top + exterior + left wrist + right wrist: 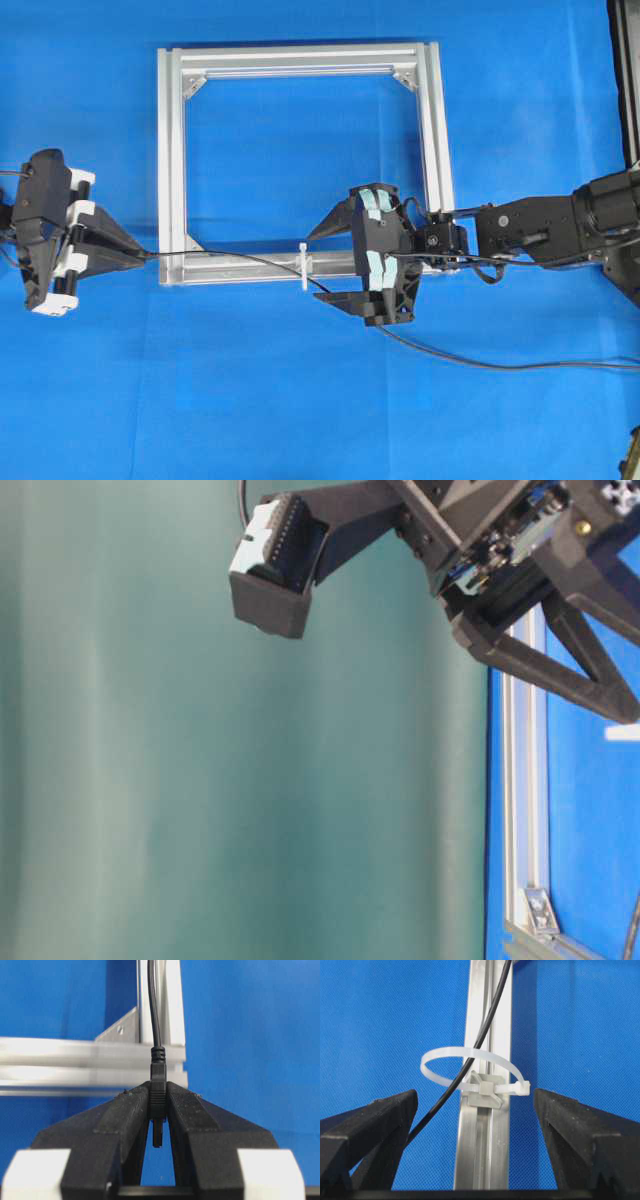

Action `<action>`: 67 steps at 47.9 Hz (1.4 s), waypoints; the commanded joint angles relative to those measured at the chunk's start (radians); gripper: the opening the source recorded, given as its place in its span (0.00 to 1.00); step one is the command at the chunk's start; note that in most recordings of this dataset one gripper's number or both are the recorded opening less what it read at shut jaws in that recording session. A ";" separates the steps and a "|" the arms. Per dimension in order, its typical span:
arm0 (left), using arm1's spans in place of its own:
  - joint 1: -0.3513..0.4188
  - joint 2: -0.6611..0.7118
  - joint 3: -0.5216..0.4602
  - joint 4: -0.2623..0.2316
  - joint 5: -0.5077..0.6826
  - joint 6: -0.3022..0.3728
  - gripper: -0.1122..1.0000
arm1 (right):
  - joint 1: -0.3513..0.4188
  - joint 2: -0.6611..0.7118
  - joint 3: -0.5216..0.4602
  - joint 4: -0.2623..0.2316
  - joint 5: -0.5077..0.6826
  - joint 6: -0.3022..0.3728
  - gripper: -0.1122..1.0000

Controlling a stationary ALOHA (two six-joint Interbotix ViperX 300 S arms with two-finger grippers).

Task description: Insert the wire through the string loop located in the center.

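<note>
We saw a square frame (172, 160) of silver aluminium extrusion lying flat on the blue cloth worktop (300, 400), with triangular brackets inside its corners. On the frame's near bar, about midway along it, sat the string loop (303, 265), a thin white plastic tie; in the right wrist view the string loop (470, 1067) showed as a smooth oval band rising from a small grey mount on the grooved bar. The wire (250, 260), a thin, glossy black cable, ran along that bar, and in the right wrist view the wire (470, 1062) passed through the white band. The left gripper (135, 255) stood off the frame's near-left corner, and in its own camera the left gripper (157, 1110) had its matte black, wedge-shaped fingers pressed together on the wire's ribbed plug (158, 1095), whose tip pointed back between them. The right gripper (322, 265) hovered over the near bar just right of the loop, its fingers spread wide to either side of the bar and grasping nothing; in its wrist view the right gripper (475, 1105) framed the loop between 2 dark, rough-edged fingertips (570, 1115). Beyond it, the cable trailed across the cloth towards the worktop's right edge.
</note>
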 commanded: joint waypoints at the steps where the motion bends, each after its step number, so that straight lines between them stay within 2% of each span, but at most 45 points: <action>1: -0.003 -0.021 -0.002 0.002 0.012 0.002 0.17 | 0.002 -0.032 -0.020 -0.002 -0.002 -0.002 0.89; 18: -0.008 -0.017 -0.002 0.011 0.018 0.032 0.17 | 0.002 -0.032 -0.018 -0.002 0.000 -0.003 0.89; 36: -0.018 -0.021 0.002 0.009 0.018 0.018 0.18 | 0.003 -0.032 -0.020 -0.002 0.008 -0.003 0.89; 39: -0.018 -0.020 0.002 0.008 0.021 0.017 0.26 | 0.003 -0.032 -0.020 -0.002 0.008 -0.003 0.89; 48: -0.017 -0.017 0.000 0.008 0.074 0.015 0.77 | 0.003 -0.038 -0.025 -0.002 0.012 -0.006 0.89; 51: -0.015 -0.018 -0.002 0.008 0.078 0.015 0.87 | 0.003 -0.046 -0.025 0.000 0.015 -0.009 0.89; 57: -0.015 -0.025 -0.006 0.008 0.078 0.015 0.80 | 0.003 -0.063 -0.026 -0.002 0.021 -0.017 0.89; 67: -0.015 -0.055 -0.034 0.008 0.083 0.025 0.81 | 0.003 -0.106 -0.026 -0.002 0.048 -0.025 0.89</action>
